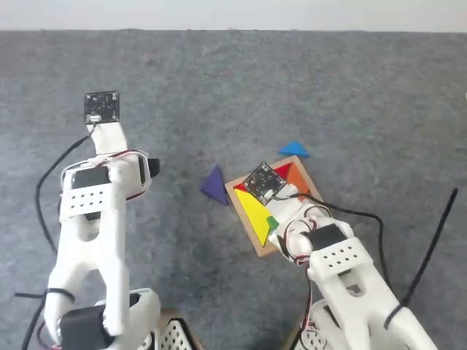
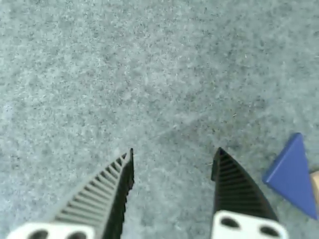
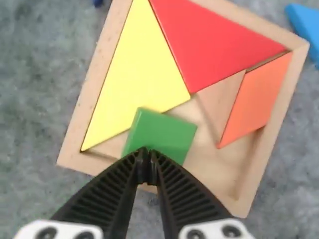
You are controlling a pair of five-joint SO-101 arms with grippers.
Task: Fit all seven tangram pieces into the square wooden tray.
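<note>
Surface: grey carpet-like mat under both arms; it gives you little slide if a piece must be nudged.
Wooden tray: sits turned like a diamond in front of your right arm, with bare wood left at its centre and along the near side.
Yellow triangle and red triangle: the big pair, flat in the tray, with long edges meeting.
Orange parallelogram: flat against one tray wall, touching the red.
Green square: glossy, small and tilted, with one edge overlapping the yellow instead of lying in the bare wood.
Risk: release it here and it will likely rest propped on the yellow. Push down and you may lever the yellow up or shift the tray on the mat.
Dark blue triangle: on the mat, just beside the tray's outer corner.
Light blue triangle: on the mat, near the tray's far corner.
Right gripper: pinched almost closed on the green square's near edge. It's a thin grip, so the piece may twist.
Left gripper: spread wide and holding nothing over bare mat, with the dark blue triangle off to one side.
</note>
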